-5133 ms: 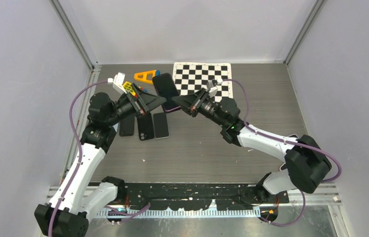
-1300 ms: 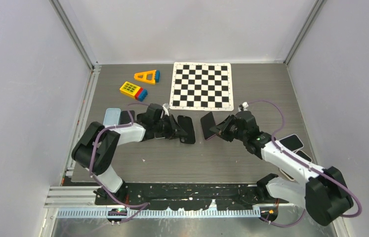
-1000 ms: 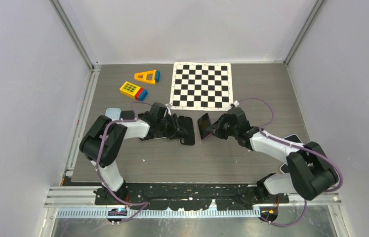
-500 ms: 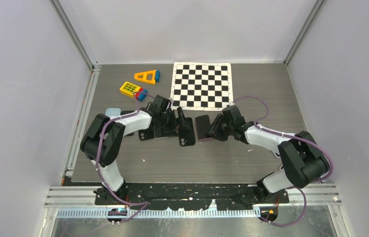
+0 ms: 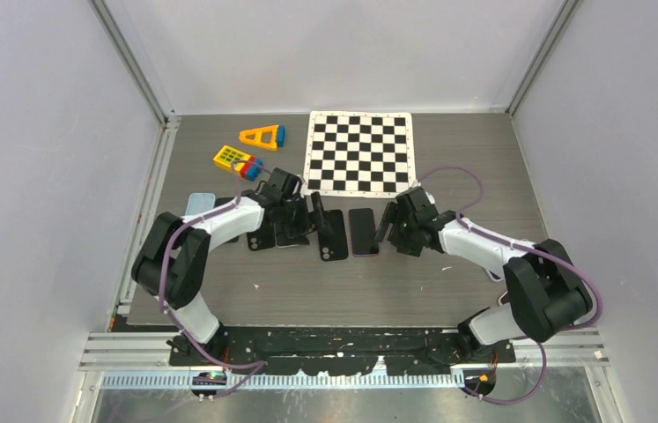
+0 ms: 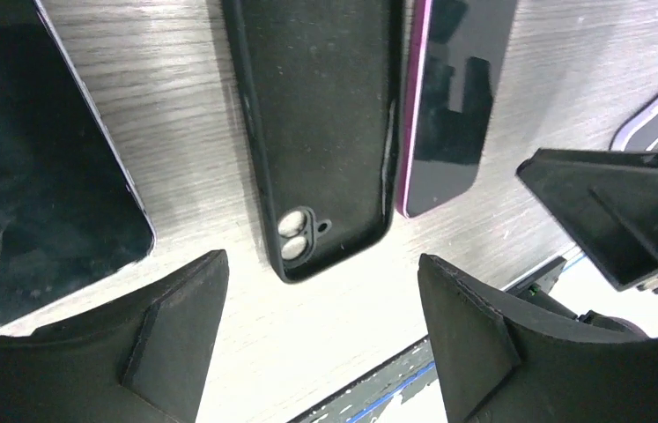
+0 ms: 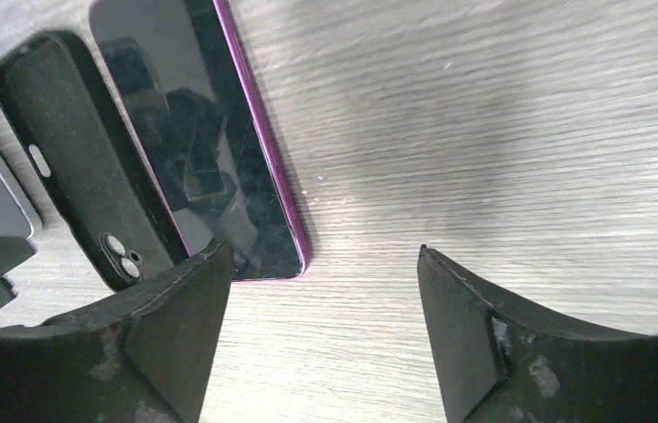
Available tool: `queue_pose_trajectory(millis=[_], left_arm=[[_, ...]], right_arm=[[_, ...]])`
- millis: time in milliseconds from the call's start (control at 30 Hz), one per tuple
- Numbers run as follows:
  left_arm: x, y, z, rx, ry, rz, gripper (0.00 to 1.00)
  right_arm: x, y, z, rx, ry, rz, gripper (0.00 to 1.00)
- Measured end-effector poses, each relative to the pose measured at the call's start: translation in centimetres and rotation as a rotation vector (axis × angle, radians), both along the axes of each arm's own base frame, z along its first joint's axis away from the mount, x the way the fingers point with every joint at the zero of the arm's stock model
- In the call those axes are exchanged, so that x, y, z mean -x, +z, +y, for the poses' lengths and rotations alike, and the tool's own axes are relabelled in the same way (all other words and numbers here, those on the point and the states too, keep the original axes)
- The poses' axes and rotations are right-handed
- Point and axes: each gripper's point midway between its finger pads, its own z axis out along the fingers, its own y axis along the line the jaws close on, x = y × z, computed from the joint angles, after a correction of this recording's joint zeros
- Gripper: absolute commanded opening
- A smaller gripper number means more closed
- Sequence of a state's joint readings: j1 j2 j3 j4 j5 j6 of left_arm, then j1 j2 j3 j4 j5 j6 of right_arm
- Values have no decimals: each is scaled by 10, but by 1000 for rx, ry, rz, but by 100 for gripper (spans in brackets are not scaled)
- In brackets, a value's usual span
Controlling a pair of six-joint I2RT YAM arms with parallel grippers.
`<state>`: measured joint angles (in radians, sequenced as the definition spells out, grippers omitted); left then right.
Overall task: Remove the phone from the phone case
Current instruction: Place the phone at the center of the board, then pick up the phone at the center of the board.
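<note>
The empty black phone case (image 5: 334, 236) lies flat on the table, inside up, its camera cut-out toward the near edge. Right beside it lies the phone (image 5: 362, 231), screen up, with a purple rim, out of the case. In the left wrist view the case (image 6: 321, 132) and phone (image 6: 453, 97) sit side by side just beyond my left gripper (image 6: 321, 264), which is open and holds nothing. In the right wrist view my right gripper (image 7: 321, 251) is open over bare table, the phone (image 7: 202, 150) and case (image 7: 87, 159) lying to its left.
Two more phones (image 5: 259, 233) (image 5: 288, 229) lie left of the case under my left arm, with a light blue case (image 5: 199, 204) further left. A checkerboard (image 5: 360, 152), a yellow block (image 5: 232, 159) and an orange triangle (image 5: 261, 136) are at the back.
Both grippers have opened. The right one let the phone down flat beside the case and drew back; the left one released the case onto the table.
</note>
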<state>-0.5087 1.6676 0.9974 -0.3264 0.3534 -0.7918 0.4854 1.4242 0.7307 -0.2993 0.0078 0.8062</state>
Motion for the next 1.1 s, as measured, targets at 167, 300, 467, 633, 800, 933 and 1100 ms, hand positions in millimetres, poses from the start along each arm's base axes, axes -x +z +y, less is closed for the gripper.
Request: queue_pose_trajectory(millis=[167,300,467,633,800,933,1100], left_arm=[[2,32,3,20,-32,-92,85],[5,59,11,9,-64,-175,89],[11,77,22,-22,-98,-246,99],[13,81,29,-53,-110,-277,99],[11,83,32,-65,-110,-299,98],[12,84,30,-56,-111,-294,98],[14,79,25,-28,-109,-267,98]], right_arm=[[-29,40,-35,145,-77,-105,85],[-65,72,-97,266,-281,-170,89],[-64,75,-200,386,-619,-124,93],[-26,51,-245,444,-817,-20,94],[11,38,-260,428,-955,34,95],[37,34,-275,396,-1080,35,95],[61,21,-289,374,-1178,85,95]])
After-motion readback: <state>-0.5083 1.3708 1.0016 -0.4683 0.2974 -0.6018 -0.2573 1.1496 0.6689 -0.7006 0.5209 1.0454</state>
